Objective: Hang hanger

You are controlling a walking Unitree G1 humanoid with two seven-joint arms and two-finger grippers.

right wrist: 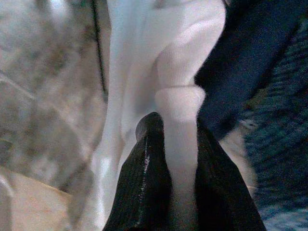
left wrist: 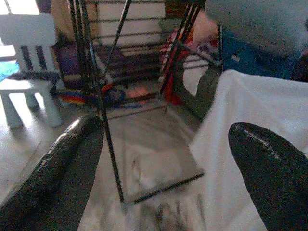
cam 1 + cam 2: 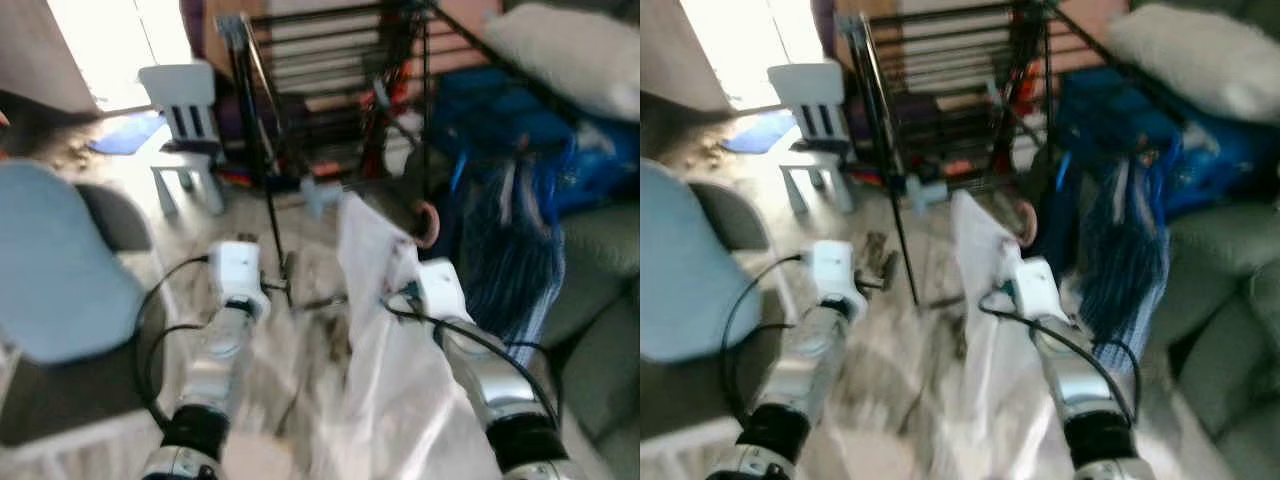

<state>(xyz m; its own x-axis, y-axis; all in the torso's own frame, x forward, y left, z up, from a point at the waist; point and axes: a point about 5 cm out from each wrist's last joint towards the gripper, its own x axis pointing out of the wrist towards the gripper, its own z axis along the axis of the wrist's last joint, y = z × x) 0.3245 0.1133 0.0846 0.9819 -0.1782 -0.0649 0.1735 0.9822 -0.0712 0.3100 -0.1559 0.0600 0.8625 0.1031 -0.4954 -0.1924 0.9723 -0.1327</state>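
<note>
A white garment (image 3: 375,340) hangs from a hanger whose brown hook (image 3: 428,224) sticks up above my right wrist. My right gripper (image 1: 178,144) is shut on a fold of that white cloth; whether the hanger's bar lies under the fold is hidden. The black drying rack (image 3: 330,90) stands just beyond, its rails and legs blurred. My left gripper (image 2: 166,139) is open and holds nothing, facing the rack's near leg (image 2: 108,144) above the floor, to the left of the garment.
A small white child's chair (image 3: 185,110) stands at the back left. A pale blue cushion is close on my left. Blue clothes (image 3: 510,200) hang on the right beside a grey-green sofa (image 3: 600,260) with a white pillow (image 3: 570,50).
</note>
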